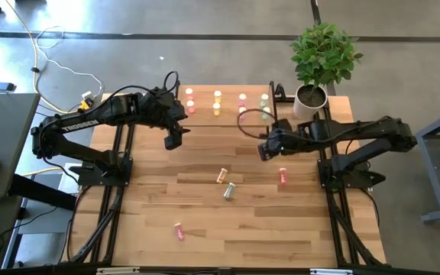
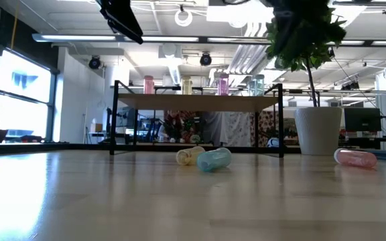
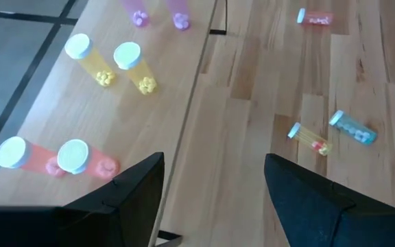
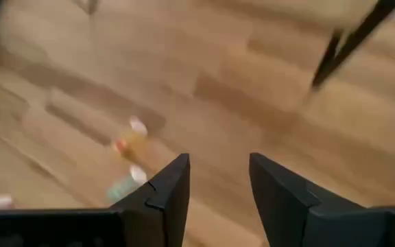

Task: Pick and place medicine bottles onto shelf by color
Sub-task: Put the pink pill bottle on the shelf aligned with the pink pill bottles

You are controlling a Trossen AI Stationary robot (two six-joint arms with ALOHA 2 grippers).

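Note:
The shelf (image 1: 228, 95) stands at the table's far edge. Upright medicine bottles stand on it in colour groups: red-orange (image 3: 74, 158), yellow (image 3: 129, 58), pink (image 3: 178, 20) and pale green (image 2: 256, 85). Several bottles lie on their sides on the table: a yellow one (image 1: 221, 176), a pale green one (image 1: 228, 191), a red-pink one (image 1: 283, 176) and a pink one (image 1: 179, 231). My left gripper (image 3: 214, 161) hovers open above the shelf's near left end (image 1: 176, 140), with nothing between its fingers. My right gripper (image 4: 219, 161) hangs open over the table near the shelf's right end (image 1: 266, 150), also with nothing between its fingers.
A potted plant (image 1: 310, 99) stands at the far right corner beside the shelf. Black rails (image 1: 117, 191) run along both sides of the table. Bare wood lies between the shelf and the loose bottles.

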